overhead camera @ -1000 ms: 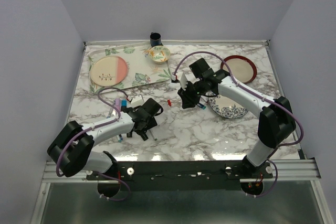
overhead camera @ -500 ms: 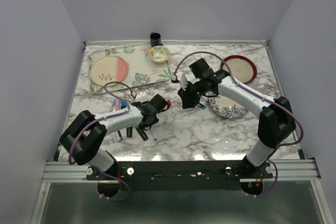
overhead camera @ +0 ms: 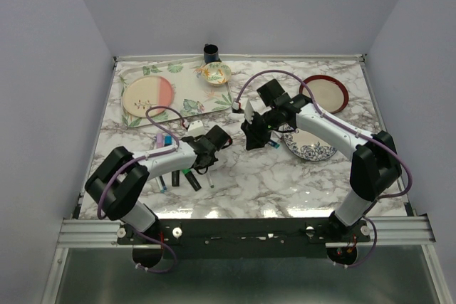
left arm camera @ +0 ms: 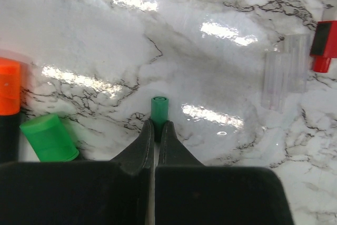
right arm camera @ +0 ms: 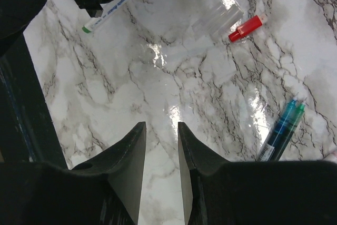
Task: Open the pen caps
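The dark green pen cap (left arm camera: 159, 110) is clamped between the tips of the left pincer (left arm camera: 156, 129), over the worktop (left arm camera: 221, 51), near a light green cap (left arm camera: 48, 138) and an orange cap (left arm camera: 9, 88). The right pincer (right arm camera: 160, 127) hangs part open, empty.

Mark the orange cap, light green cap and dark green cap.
orange cap (left arm camera: 9, 88), left wrist view, its side face.
light green cap (left arm camera: 47, 138), left wrist view, side wall.
dark green cap (left arm camera: 159, 108), left wrist view, exposed upper half.
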Controlling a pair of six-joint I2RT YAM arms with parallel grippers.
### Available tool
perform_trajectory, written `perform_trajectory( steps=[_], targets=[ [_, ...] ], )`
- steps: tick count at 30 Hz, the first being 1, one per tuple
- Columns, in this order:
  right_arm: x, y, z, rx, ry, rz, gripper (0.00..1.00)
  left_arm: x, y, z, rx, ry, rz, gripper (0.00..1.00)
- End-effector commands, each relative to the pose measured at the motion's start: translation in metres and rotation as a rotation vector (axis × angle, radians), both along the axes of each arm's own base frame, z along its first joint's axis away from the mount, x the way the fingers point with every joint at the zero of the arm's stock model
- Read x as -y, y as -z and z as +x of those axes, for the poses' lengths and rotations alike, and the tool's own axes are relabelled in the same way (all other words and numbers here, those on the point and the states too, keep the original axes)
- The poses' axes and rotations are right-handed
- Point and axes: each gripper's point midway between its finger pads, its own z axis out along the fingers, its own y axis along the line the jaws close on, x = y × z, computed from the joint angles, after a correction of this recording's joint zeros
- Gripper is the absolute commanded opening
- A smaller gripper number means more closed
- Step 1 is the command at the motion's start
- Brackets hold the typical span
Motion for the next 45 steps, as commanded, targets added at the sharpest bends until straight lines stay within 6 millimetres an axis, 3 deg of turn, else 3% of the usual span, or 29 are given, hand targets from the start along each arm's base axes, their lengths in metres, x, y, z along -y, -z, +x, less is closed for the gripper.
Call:
perform_trajectory(
  steps=[1,10,16,17,19,28,39,45],
  targets=[
    [-0.009,-0.011,-0.021,-0.088,-0.06,0.085,0.38,0.021,-0.029,0.017,0.131,0.022,-0.141,0.0],
    [-0.031,-0.029,-0.054,-0.302,-0.134,0.265,0.41,0.052,-0.11,0.043,0.426,0.023,-0.51,0.0],
    [-0.04,-0.037,-0.068,-0.41,-0.169,0.352,0.44,0.058,-0.139,0.036,0.543,0.052,-0.689,0.0],
    [-0.041,-0.036,-0.068,-0.423,-0.172,0.358,0.44,0.058,-0.134,0.032,0.538,0.053,-0.7,0.0],
    [-0.042,-0.039,-0.071,-0.448,-0.18,0.378,0.47,0.062,-0.147,0.03,0.577,0.071,-0.762,0.0],
    [-0.045,-0.037,-0.073,-0.495,-0.178,0.391,0.51,0.066,-0.152,0.025,0.618,0.065,-0.893,0.0],
    [-0.048,-0.04,-0.073,-0.526,-0.17,0.408,0.55,0.074,-0.153,0.025,0.626,0.066,-0.931,0.0],
    [-0.048,-0.023,-0.058,-0.476,-0.076,0.34,0.55,0.082,-0.16,0.024,0.639,0.076,-0.947,0.0]
  ],
)
